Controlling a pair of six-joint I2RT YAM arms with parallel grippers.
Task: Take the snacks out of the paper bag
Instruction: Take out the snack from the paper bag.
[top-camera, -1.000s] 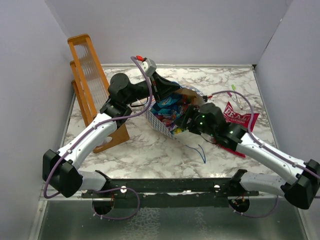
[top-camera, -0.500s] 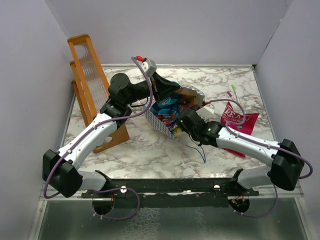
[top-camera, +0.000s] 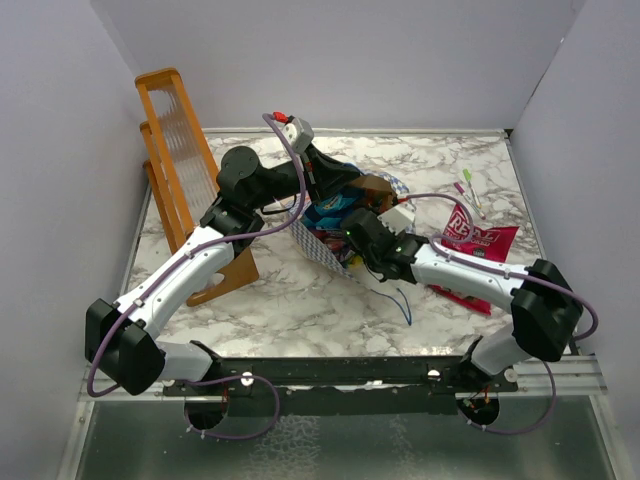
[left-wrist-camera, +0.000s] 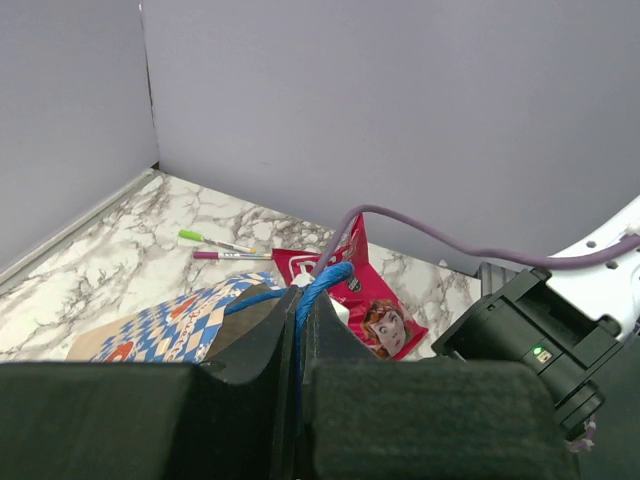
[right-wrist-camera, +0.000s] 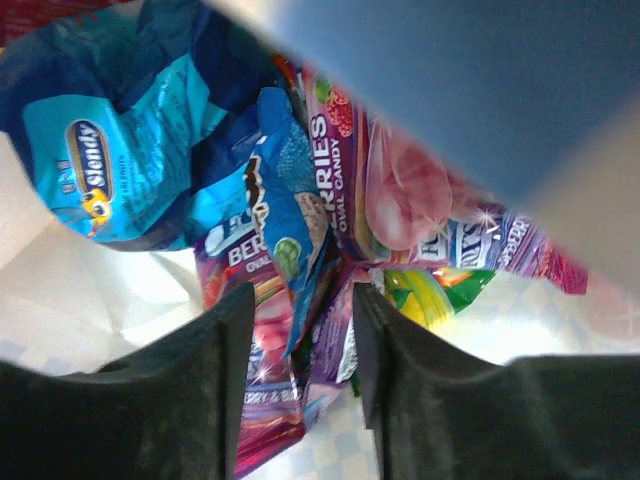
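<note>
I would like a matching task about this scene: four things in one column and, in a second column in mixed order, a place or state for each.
Things:
1. left gripper
2. right gripper
3. pink-red pouch
4. orange rack

Places or states:
A. lying on the table, right of the paper bag
B. inside the paper bag, among the snack packets
C. standing at the table's left side
D. shut on the blue cord handle

Pairs: 1-D, 2-B, 3-A, 4-C

We log left arm (top-camera: 185, 275) and right arm (top-camera: 470, 280): white shells, bulky black joints, lilac cables (left-wrist-camera: 368, 211) alongside. Green light (left-wrist-camera: 541, 352) on black housing, lower right. Right tool (right-wrist-camera: 300, 305): matte black fingers.
</note>
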